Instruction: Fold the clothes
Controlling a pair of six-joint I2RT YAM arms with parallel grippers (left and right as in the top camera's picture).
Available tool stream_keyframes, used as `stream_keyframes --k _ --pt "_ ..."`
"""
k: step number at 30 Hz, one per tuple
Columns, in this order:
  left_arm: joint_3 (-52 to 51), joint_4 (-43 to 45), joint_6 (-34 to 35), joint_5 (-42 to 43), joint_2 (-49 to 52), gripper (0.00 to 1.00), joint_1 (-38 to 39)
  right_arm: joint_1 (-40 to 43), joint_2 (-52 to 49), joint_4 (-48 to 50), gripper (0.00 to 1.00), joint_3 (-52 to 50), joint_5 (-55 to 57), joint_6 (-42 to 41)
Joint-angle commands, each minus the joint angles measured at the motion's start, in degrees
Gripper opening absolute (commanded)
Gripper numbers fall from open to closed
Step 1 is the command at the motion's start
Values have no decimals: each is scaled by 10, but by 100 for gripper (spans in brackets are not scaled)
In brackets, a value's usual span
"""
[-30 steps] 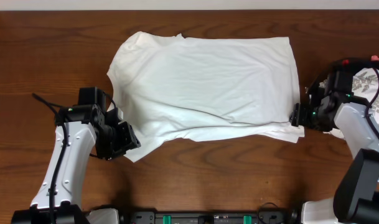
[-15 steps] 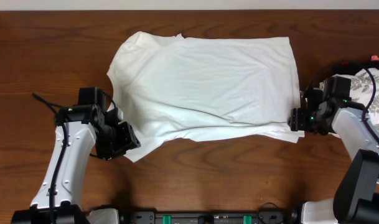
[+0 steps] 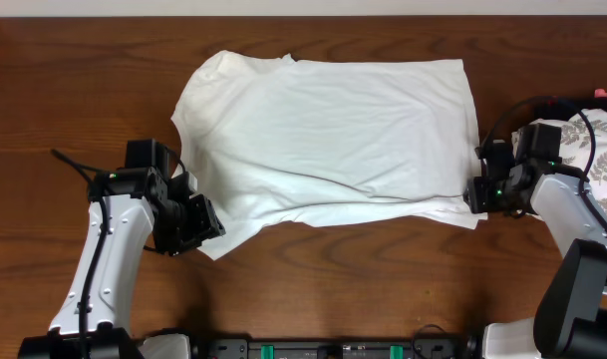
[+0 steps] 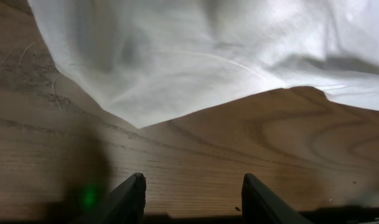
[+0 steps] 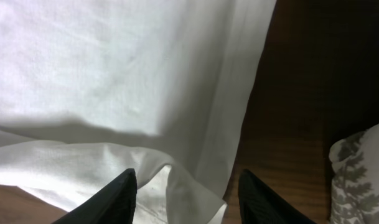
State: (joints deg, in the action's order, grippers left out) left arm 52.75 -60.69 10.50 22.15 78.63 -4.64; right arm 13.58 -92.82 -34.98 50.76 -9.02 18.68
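Observation:
The white T-shirt (image 3: 333, 135) lies spread on the wooden table, plain side up; no graphic shows. My left gripper (image 3: 205, 227) is open and empty over bare wood, just short of the shirt's near left corner (image 4: 136, 121). My right gripper (image 3: 474, 189) is open, its fingers either side of the shirt's folded near right edge (image 5: 186, 186). The left fingers (image 4: 192, 199) hold nothing. The right fingers (image 5: 186, 193) straddle cloth without closing on it.
A second cloth with a grey leaf print (image 3: 597, 150) lies at the table's right edge, beside my right arm; it also shows in the right wrist view (image 5: 360, 174). Dark wood table (image 3: 84, 90) surrounds the shirt.
My right gripper has turned slightly and partly closed. The left arm and the shirt have not moved.

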Motion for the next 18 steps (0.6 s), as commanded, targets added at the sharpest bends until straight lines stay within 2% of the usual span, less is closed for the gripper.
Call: stream_keyframes --k 1,12,18 --pt "-2 -1 -1 3 -4 50 1 -2 7 -8 52 -6 -7 11" --pt "-2 -1 -1 3 -4 50 1 -2 7 -17 53 -6 42 11" --pt "-2 -1 -1 3 -4 50 1 -2 7 -15 53 -6 22 16"
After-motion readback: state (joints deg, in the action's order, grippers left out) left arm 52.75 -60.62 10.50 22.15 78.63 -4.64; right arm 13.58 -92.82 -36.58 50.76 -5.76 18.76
